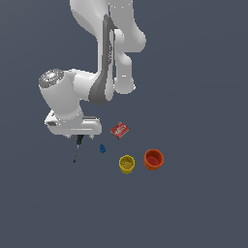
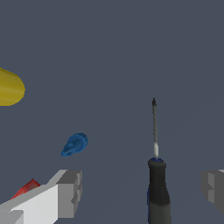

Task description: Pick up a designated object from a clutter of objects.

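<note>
Gripper spread wide over the screwdriver, nothing gripped.

The white Panda arm [image 1: 92, 72] fills the upper left of the exterior view, its gripper [image 1: 77, 138] held above the screwdriver [image 1: 77, 151]. In the wrist view the fingers [image 2: 68, 192] are seen parted on either side of the handle, apart from it. Toward the exterior view's right lie the orange cup [image 1: 154, 159], yellow cup [image 1: 127, 164], red box [image 1: 119, 130] and tiny blue piece [image 1: 102, 148].

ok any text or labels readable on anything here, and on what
No text can be read in either view.
The flat red box carries a white marking on its top, too small and blurred to read.
The screwdriver, yellow cup, orange cup and tiny blue piece show no lettering.
</note>
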Controlling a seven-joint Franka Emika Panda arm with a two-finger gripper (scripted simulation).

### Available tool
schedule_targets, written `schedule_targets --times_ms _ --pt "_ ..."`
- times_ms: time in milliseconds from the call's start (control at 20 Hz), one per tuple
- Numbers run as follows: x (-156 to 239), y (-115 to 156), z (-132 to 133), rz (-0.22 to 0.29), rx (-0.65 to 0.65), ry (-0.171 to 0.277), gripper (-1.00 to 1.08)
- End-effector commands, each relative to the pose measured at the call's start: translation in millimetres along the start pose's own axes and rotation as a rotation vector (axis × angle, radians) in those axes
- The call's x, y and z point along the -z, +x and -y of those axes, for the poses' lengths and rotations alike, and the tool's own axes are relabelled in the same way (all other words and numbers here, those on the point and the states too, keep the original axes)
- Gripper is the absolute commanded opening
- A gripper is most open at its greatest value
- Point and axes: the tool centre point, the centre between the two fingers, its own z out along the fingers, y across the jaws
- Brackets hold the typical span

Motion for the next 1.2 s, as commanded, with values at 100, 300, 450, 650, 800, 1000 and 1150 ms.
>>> schedule_targets --times_ms 100,300,450,650,800,1000,1150 --pt "-35.9 -17.3 -28.4 0.011 0.014 -0.007 1.00" --pt "-55.8 -29.2 -43.8 0.019 0.020 -0.012 1.00" --pt "-64.1 -34.5 -50.2 0.022 0.023 -0.014 1.00" --pt "-65.5 -35.9 -51.4 0.024 0.022 -0.014 1.00" --pt "-68.6 -36.1 -51.5 0.024 0.022 -0.014 1.00" --pt "-82.0 -37.1 -51.9 0.024 0.022 -0.014 1.00" --pt "-97.8 -38.1 -52.2 0.024 0.023 -0.014 1.00"
